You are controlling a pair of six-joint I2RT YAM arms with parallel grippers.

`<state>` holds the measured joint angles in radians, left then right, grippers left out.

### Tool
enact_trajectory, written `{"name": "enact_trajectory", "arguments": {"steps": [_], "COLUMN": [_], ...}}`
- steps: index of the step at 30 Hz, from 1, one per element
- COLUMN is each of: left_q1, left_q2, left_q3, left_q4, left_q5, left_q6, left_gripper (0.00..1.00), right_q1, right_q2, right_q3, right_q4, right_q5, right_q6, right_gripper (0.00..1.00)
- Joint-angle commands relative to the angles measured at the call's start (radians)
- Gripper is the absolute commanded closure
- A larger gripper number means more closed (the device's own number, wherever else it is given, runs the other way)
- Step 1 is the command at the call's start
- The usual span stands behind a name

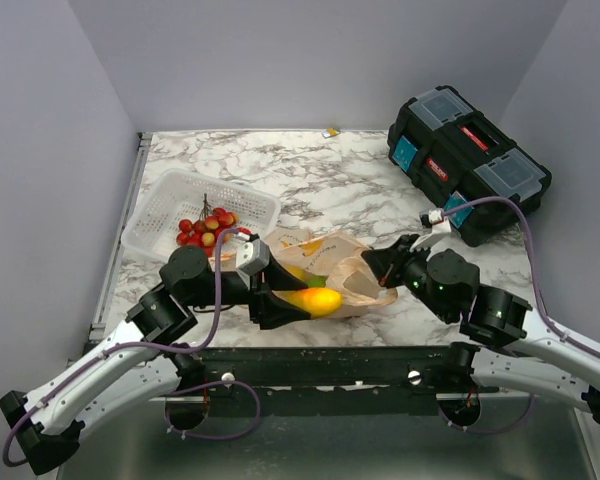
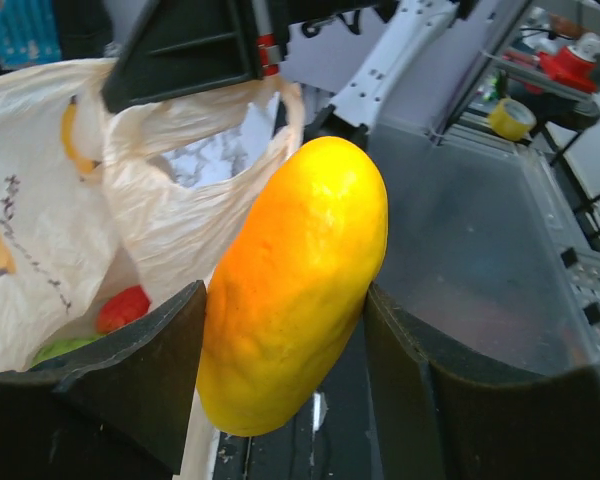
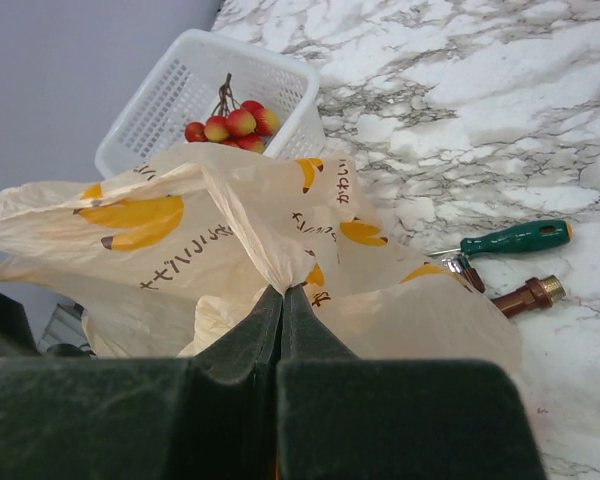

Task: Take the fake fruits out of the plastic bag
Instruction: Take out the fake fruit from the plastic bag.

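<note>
Your left hand (image 2: 285,315) grips the orange-yellow oblong fruit (image 2: 295,280) at frame centre, just outside the plastic bag (image 2: 170,210), whose fold your right hand (image 3: 282,298) pinches; the red fruit (image 2: 123,305) and green fruit (image 2: 65,348) inside are not yet removed.

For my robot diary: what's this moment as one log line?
left gripper: shut on orange-yellow fruit | right gripper: shut on plastic bag | red fruit: in bag

Bare marble table (image 1: 320,175) lies open behind the plastic bag (image 1: 358,262), between basket (image 1: 160,210) and toolbox (image 1: 470,160)
</note>
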<state>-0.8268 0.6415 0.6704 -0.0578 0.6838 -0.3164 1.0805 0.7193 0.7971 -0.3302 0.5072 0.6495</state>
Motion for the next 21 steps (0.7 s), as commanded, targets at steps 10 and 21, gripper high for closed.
{"name": "enact_trajectory", "arguments": {"steps": [10, 21], "left_q1": [0.003, 0.119], "left_q2": [-0.074, 0.068], "left_q3": [0.273, 0.441], "left_q4": [-0.234, -0.35], "left_q5": [-0.306, -1.259], "left_q6": [0.107, 0.173], "left_gripper": [1.0, 1.0], "right_q1": [0.001, 0.001], "right_q2": [-0.055, -0.102], "right_q3": [-0.009, -0.003], "right_q4": [-0.028, -0.074], "right_q5": [0.059, 0.069], "right_q6": [0.001, 0.018], "right_gripper": [0.99, 0.99]}}
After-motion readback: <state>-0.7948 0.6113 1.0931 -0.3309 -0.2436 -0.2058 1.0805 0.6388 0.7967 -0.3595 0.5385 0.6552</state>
